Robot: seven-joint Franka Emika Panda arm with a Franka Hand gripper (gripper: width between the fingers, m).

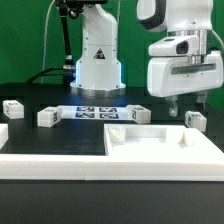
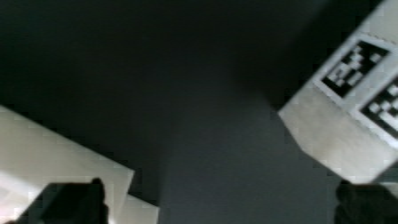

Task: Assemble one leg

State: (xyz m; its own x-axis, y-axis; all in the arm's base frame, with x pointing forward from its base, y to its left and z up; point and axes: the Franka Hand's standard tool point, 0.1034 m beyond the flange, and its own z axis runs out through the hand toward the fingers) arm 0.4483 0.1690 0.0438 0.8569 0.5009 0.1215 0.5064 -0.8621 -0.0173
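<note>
While a spare leg [image 1: 12,108] lies at the exterior view's far left and the marker board [image 1: 100,112] at centre, the gripper [image 1: 187,102] hangs empty, fingers apart, above the rightmost leg [image 1: 196,120]. The wrist view suggests an off-centre approach, so a descent could topple the post.

- Location type: robotics lab, test bench.
- My arm base [image 1: 98,65] stands on a black table [image 1: 50,140].
- The marker board [image 1: 97,112] lies flat near that base.
- A plain green backdrop [image 1: 25,35] closes off the bench.
</note>
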